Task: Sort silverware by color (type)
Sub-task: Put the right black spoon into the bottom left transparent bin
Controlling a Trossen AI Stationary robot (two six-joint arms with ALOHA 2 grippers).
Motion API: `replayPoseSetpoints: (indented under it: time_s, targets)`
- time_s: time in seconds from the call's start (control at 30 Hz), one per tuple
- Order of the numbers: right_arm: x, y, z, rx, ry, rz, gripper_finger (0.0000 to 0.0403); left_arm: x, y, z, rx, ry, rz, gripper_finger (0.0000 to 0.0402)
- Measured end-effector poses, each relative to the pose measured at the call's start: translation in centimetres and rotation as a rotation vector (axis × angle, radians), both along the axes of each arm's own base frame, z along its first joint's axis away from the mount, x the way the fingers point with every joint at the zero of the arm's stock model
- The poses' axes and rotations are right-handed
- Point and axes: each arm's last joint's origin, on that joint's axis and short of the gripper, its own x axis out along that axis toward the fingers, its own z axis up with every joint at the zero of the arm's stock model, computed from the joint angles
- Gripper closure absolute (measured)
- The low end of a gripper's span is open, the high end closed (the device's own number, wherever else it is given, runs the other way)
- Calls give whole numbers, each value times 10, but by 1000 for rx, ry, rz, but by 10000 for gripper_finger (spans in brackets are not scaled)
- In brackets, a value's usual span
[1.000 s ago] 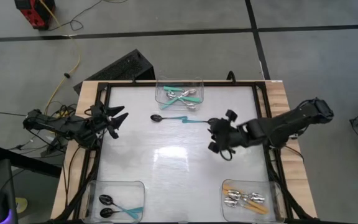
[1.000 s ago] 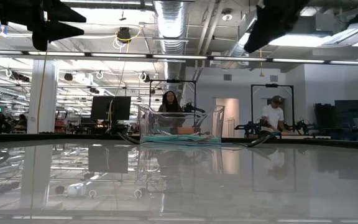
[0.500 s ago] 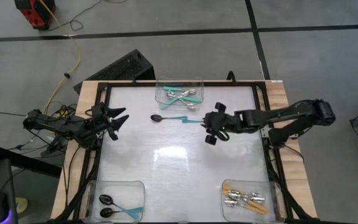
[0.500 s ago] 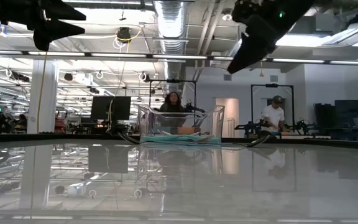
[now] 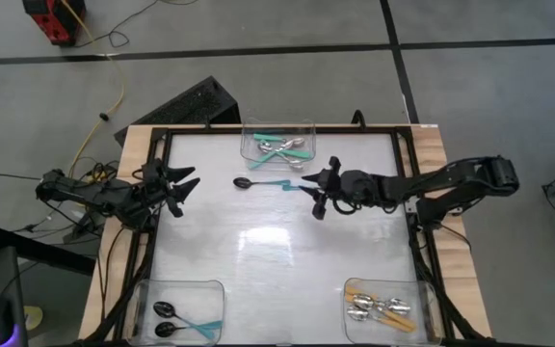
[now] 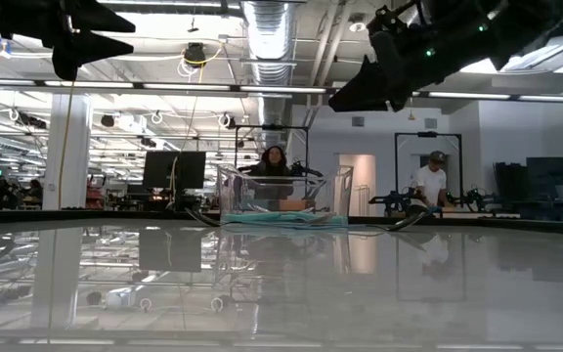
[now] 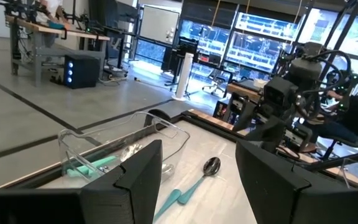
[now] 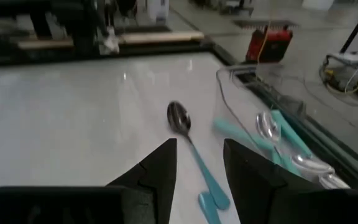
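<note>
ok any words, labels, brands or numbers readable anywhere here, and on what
None can be read in any view.
Spoons, bins and table: no print or labels.
Both arms and claws: no markings visible.
Room behind, low view: monitors and equipment show nothing legible; any text there is too small to make out.

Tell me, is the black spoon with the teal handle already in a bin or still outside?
Outside. The black spoon lies flat on the table, beside the bin of silver teal-handled spoons, not inside it.
</note>
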Motion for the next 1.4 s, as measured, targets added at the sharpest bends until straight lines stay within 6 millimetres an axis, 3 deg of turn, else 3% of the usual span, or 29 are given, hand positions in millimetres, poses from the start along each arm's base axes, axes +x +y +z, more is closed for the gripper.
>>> replayPoseSetpoints:
  time_s: [1.4]
  targets:
    - [-4,0,-9,86,-15,-30,246,0,-1,-1,3,10,-24,212]
